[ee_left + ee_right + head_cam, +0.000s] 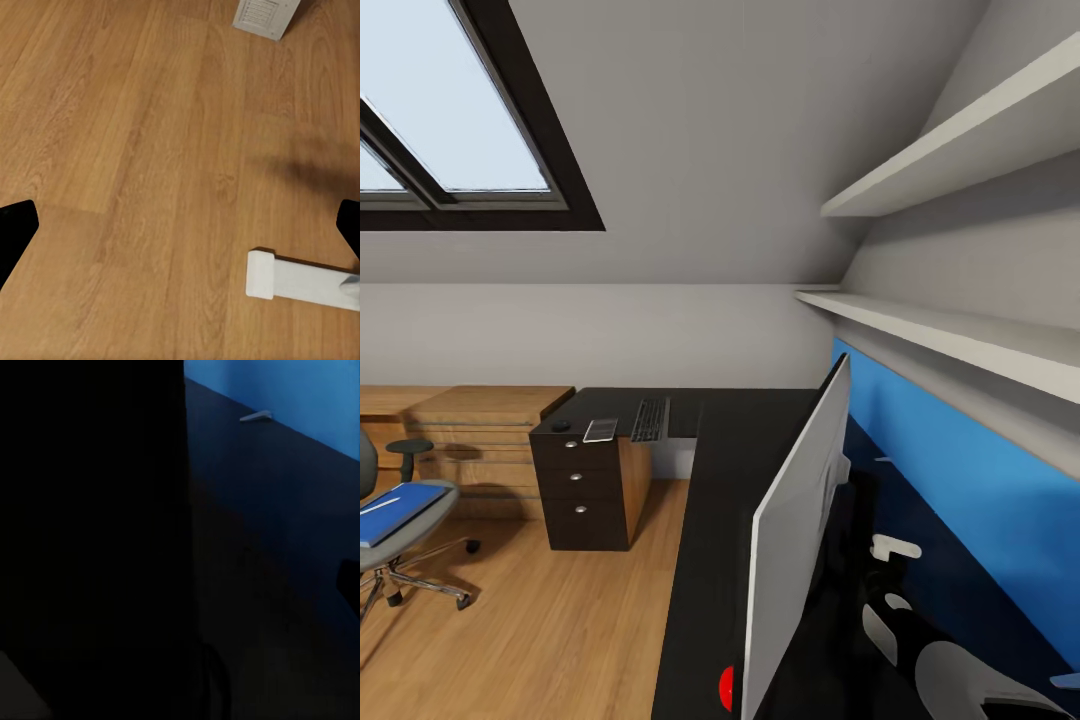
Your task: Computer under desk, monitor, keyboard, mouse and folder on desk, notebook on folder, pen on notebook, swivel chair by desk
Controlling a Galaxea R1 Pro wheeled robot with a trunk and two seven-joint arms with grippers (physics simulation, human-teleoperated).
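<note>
One black desk point(710, 520) on wooden floor point(540, 630)

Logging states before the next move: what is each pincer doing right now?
Left pincer: open, nothing between its fingertips, over bare wooden floor.
Right pincer: cannot be told; one dark fingertip shows beside the black desk.

no readable text, labels or numbers anywhere (keyboard point(650, 420) keys too small to read)

The monitor point(795, 540) stands edge-on at lower right on the black surface point(710, 520); the keyboard point(650, 419) lies mid-frame; the blue folder point(395, 510) rests on the swivel chair point(400, 535), lower left.
</note>
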